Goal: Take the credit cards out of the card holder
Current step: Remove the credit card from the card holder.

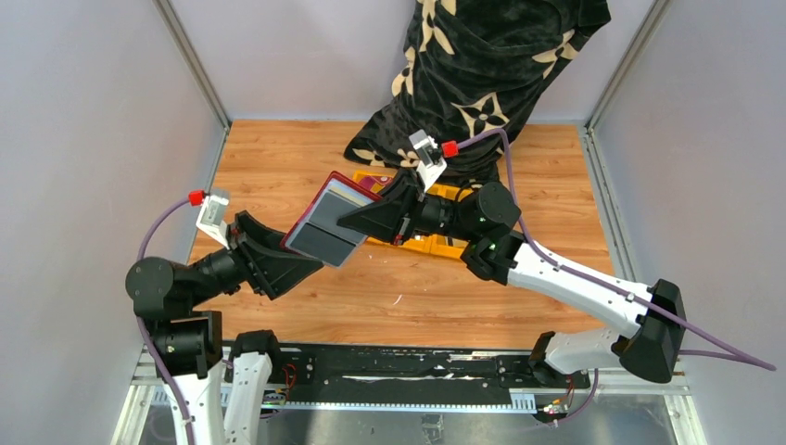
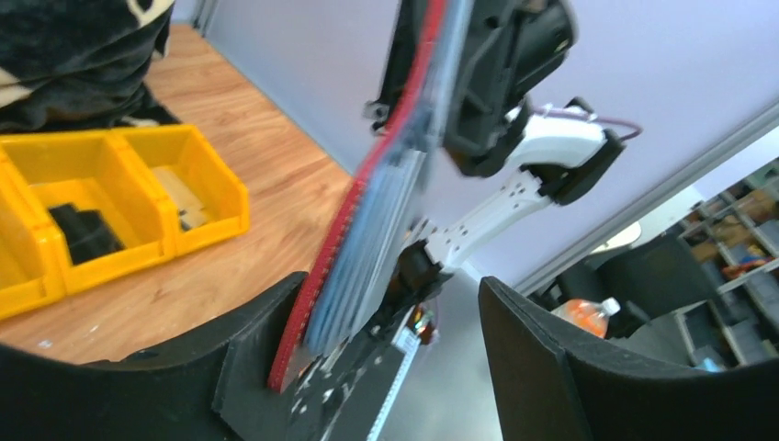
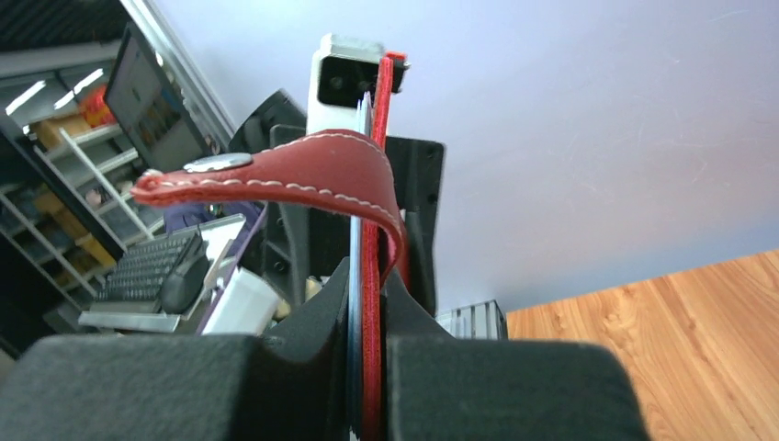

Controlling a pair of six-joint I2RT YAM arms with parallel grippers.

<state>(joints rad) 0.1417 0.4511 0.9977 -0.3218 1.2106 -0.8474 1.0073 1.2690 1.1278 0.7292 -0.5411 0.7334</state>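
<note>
Card holder (image 3: 371,266) hangs above the counter (image 1: 417,297), pinched tight in the right end effector (image 3: 367,317); that wrist view shows its snap tab (image 3: 216,166). The left wrist view shows the left end effector (image 2: 386,308) spread wide around the grey cards (image 2: 367,248), clamping nothing.

Yellow bin (image 2: 138,248) near black patterned cloth (image 1: 482,65) on wooden table (image 1: 278,158).

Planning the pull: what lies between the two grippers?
In the top view, the card holder, credit cards showing: right gripper shut on its far side, open left gripper around its near end.
</note>
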